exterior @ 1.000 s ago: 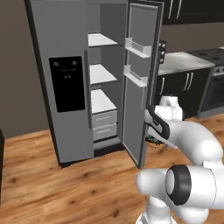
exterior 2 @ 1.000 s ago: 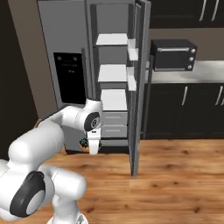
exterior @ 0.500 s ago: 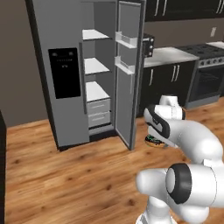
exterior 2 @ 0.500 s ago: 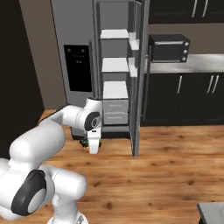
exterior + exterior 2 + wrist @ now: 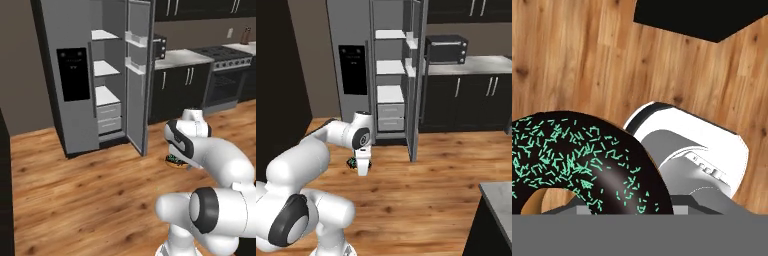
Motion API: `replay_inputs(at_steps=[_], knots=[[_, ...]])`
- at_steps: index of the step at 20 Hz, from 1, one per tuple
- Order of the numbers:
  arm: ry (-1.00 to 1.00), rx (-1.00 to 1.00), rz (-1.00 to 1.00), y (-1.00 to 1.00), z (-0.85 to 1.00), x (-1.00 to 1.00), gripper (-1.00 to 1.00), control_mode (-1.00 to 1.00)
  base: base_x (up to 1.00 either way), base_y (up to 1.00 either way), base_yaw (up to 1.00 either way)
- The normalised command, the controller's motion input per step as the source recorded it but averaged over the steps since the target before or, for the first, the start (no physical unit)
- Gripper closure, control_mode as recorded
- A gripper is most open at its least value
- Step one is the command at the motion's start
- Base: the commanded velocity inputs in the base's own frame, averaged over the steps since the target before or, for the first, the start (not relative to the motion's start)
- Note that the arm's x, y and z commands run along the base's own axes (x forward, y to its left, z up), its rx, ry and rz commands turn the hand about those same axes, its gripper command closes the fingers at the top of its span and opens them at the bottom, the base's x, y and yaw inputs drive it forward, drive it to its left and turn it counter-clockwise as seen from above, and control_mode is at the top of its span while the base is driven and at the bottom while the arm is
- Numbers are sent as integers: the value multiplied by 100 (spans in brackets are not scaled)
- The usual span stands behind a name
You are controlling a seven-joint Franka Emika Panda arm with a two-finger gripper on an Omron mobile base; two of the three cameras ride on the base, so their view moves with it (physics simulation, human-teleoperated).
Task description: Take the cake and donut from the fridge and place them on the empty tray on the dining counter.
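Wood-plank flooring fills the foreground of the left base view, with the grey fridge [image 5: 80, 75] at far left, its right-hand door swung open on white shelves. Dark cabinets and a stove stand to the right. Near right, the white arm bends downward; the donut [image 5: 176, 161] shows beneath the wrist, held above the floor.

Right base view: the fridge [image 5: 353, 60] stands at far centre, door open, a microwave [image 5: 446, 49] on the pale counter to its right. The gripper [image 5: 362, 166] points down at near left, the donut [image 5: 352, 162] beside it. A corner of the dining counter [image 5: 501, 197] appears near right.

Hand view: the donut [image 5: 587, 160], dark-iced with green sprinkles, sits clamped between the jaws over the wooden floor.
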Motion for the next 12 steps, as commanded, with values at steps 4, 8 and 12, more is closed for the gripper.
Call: replay_inputs(at_steps=[4,8,12], knots=[[0,0,0,0,0,0,100,100,-99,-2,0],[0,0,0,0,0,0,100,100,-100,-16,0],[0,0,0,0,0,0,100,100,-100,-22,2]])
